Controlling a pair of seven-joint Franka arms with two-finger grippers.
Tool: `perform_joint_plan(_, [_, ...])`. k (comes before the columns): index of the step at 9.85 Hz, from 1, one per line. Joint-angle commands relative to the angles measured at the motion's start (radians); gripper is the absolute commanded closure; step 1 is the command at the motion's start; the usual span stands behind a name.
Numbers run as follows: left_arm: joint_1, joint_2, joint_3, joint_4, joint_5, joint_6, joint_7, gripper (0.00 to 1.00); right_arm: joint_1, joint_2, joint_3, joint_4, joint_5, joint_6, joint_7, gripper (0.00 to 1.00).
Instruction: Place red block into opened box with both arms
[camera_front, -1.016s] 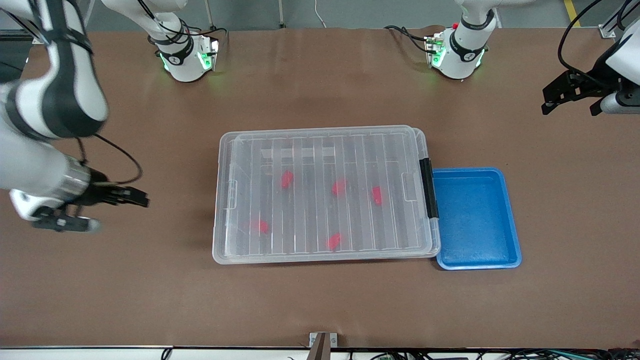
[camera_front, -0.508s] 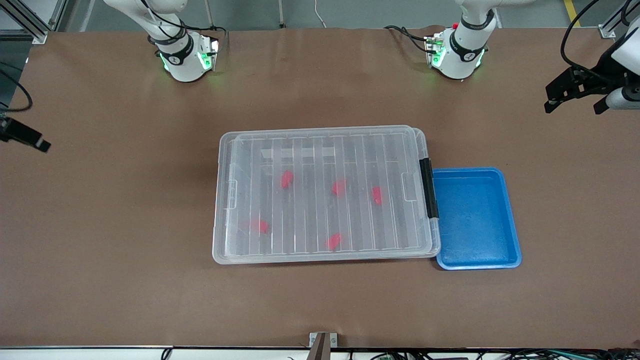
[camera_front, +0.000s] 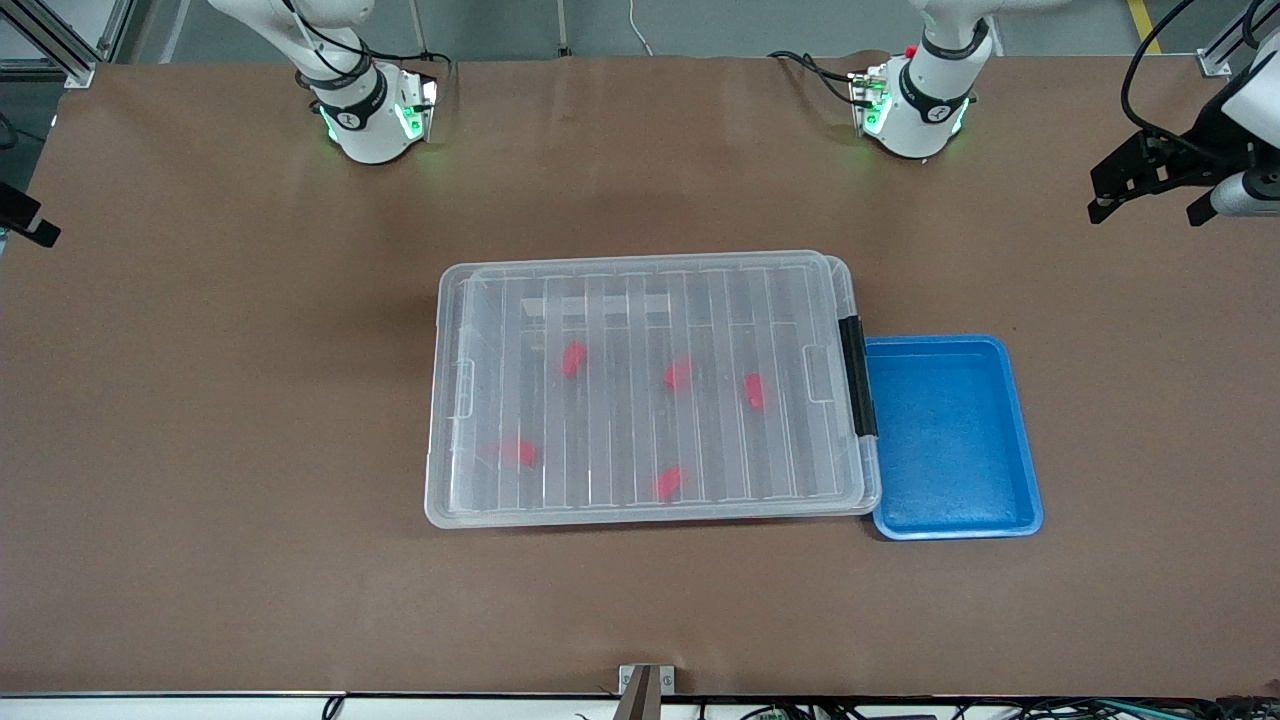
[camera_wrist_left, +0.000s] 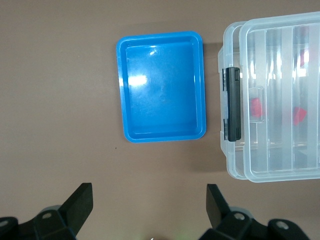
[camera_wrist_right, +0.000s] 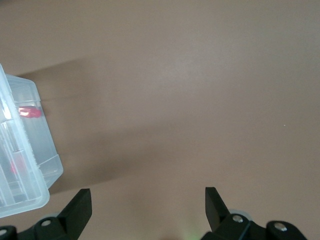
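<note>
Front view shows the box (camera_front: 650, 385) in the middle of the table (camera_front: 200, 500) with its ribbed lid down and the black latch (camera_front: 857, 375) at the end toward the left arm. Five red blocks show through the lid, among them the red block (camera_front: 574, 358) farthest from the camera, so the blocks appear to be inside already. Just off the latch end sits an empty blue tray (camera_front: 955, 440), probably where the blocks were kept.

The left gripper (camera_front: 1150, 190) hangs over the table at the left arm's end, fingers spread and empty. The right gripper (camera_wrist_right: 145, 207) is spread over bare table just off the box's other end, holding nothing. Both arms seem parked clear, as if the job is done.
</note>
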Motion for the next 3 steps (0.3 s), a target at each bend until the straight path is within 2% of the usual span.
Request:
perform_joint_plan(1, [0.001, 0.015, -0.003, -0.005, -0.001, -0.020, 0.005, 0.00, -0.011, 0.011, 0.008, 0.020, -0.018, 0.009, -0.020, 0.00])
perform_joint_plan(3, [0.003, 0.013, -0.003, -0.005, -0.001, -0.022, 0.007, 0.00, -0.014, 0.011, 0.008, 0.018, -0.010, 0.011, -0.020, 0.00])
